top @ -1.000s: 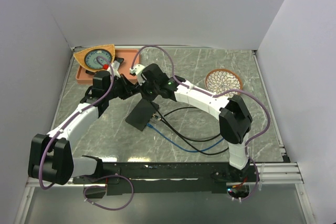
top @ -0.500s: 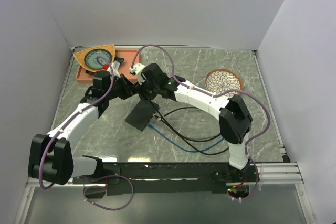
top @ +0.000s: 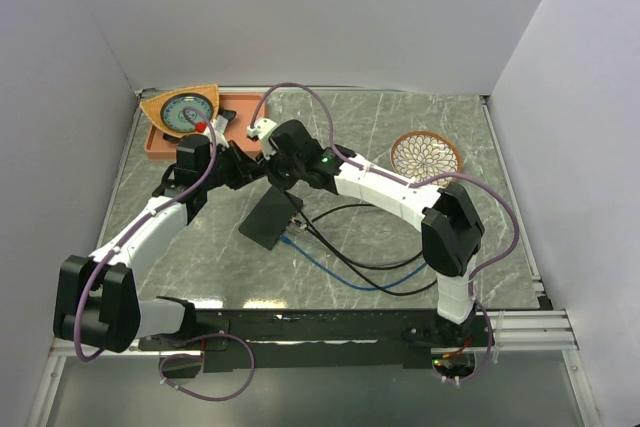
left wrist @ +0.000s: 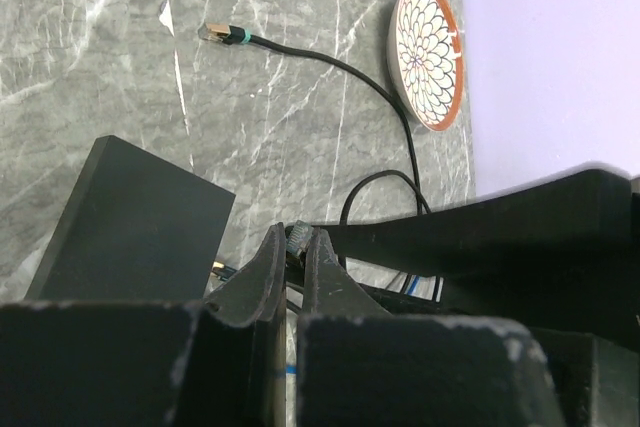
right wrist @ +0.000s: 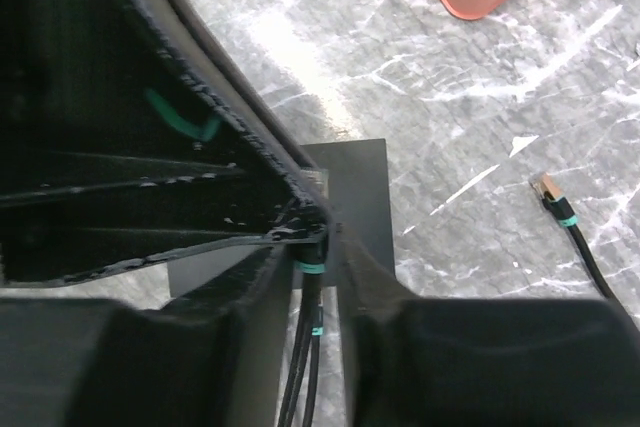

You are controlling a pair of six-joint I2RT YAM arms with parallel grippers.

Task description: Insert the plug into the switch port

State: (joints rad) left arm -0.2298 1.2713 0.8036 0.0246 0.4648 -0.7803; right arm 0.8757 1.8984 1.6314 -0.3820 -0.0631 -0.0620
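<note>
Looking upper left, we see the orange tray (top: 242,109) holding a dial (top: 185,112); the left pincer (left wrist: 293,247) is shut beside the plug (left wrist: 294,234), the right pincer (right wrist: 312,239) holds it, the ports of the black box (top: 268,219) hidden.

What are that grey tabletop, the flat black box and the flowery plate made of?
Tabletop: looks like marble, grey with white veins and soft glare, though it may be printed laminate. Black box: matte, no shine, probably plastic or painted metal. Plate: seemingly glazed ceramic, with painted petals and an orange rim.
</note>
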